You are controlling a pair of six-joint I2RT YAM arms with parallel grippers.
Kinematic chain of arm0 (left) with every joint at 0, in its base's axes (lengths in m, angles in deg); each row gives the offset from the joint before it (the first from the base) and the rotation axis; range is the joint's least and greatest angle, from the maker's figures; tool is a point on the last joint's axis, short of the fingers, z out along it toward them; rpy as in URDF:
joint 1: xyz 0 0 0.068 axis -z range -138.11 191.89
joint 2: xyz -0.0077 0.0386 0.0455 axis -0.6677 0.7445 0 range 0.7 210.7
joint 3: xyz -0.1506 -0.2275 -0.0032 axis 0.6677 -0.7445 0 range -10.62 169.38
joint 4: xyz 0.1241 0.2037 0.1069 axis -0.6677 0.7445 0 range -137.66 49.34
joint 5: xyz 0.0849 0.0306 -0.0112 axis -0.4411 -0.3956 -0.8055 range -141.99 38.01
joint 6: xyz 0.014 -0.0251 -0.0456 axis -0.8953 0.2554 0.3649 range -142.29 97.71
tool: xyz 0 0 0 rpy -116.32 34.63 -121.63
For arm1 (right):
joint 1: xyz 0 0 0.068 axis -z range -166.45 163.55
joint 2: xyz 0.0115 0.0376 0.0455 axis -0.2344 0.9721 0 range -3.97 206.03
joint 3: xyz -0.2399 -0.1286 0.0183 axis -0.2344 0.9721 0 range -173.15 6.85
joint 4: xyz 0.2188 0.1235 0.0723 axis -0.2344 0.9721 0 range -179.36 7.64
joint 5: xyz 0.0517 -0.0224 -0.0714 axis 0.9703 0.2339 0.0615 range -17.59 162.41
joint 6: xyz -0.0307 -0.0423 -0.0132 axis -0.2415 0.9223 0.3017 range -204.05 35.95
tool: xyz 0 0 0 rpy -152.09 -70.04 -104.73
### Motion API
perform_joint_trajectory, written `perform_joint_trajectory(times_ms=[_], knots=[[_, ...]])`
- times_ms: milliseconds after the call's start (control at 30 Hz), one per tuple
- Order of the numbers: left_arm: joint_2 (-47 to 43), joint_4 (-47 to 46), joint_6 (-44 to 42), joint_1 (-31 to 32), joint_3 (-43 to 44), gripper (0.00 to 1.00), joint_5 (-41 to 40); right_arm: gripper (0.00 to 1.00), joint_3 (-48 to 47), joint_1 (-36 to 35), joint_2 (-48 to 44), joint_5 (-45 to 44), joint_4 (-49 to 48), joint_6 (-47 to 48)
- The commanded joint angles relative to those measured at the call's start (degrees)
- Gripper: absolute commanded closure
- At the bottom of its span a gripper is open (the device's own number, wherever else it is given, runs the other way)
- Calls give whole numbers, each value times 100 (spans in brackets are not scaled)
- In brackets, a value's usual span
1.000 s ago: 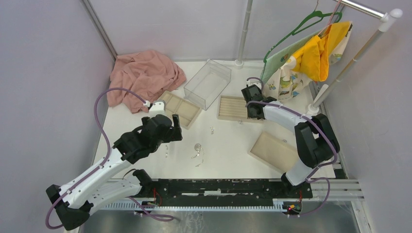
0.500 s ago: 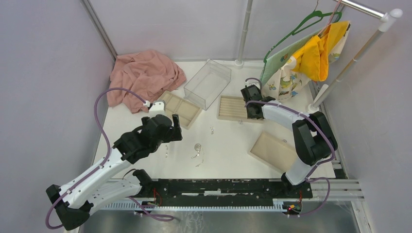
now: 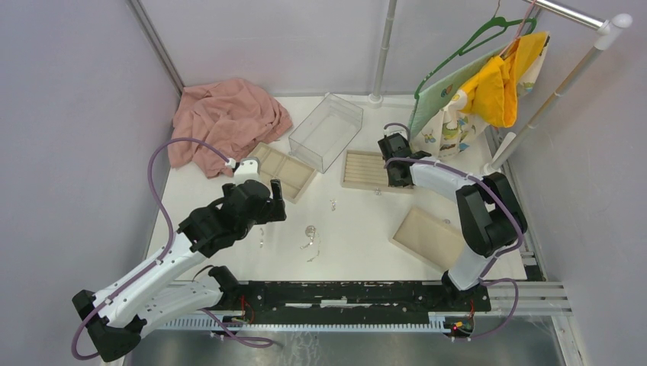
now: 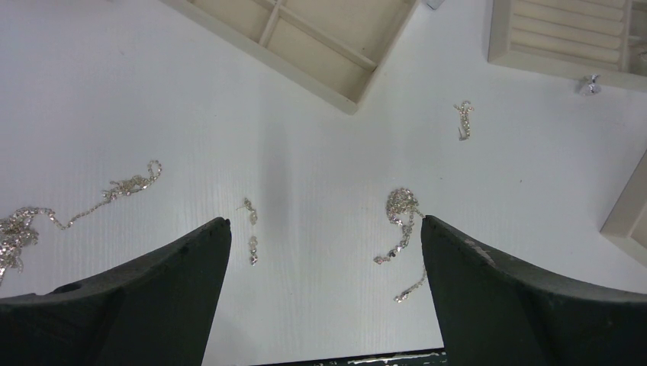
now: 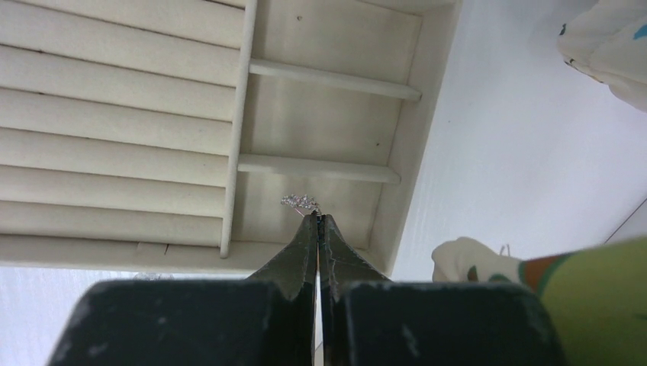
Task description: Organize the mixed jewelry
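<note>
Edged right elbow (image 3: 477,219) slightly left; keeps right claw (image 5: 317,217) shut at earring (image 5: 300,202) in tray (image 5: 410,171), left claw (image 4: 324,221) wide above chains (image 4: 402,206).

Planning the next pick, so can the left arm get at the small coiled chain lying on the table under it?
Probably yes. The left fingers stand wide open above it, and the coiled chain lies loose on bare table between them, nothing covering it.
</note>
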Motion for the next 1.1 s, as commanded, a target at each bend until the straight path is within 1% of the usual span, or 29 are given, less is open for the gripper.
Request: perform_joint_trajectory(times_ms=[0, 400, 433, 500, 533, 667, 700, 833, 1067], knots=[[33, -22, 76, 25, 7, 0, -184, 100, -311, 38, 50, -55, -132, 122], [69, -99, 120, 28, -60, 0, -190, 100, -344, 54, 148, 13, -114, 134], [67, -99, 128, 26, -69, 0, -189, 98, -295, 50, 124, 24, -143, 119], [70, -99, 121, 19, -67, 0, -218, 89, -218, 54, 82, 51, -201, 100], [70, -103, 108, 23, -57, 0, -234, 83, -207, 54, 77, 54, -230, 106], [130, -99, 31, 23, -3, 0, -300, 69, -343, 49, 141, 66, -194, 154], [141, -99, 18, 23, 6, 0, -310, 67, -446, 51, 173, 68, -122, 186], [103, -83, 60, 24, -5, 0, -311, 67, -678, 49, 125, 201, -78, 231], [-15, -131, 266, 23, -54, 0, -338, 66, -823, 49, 315, 553, -189, -44]])
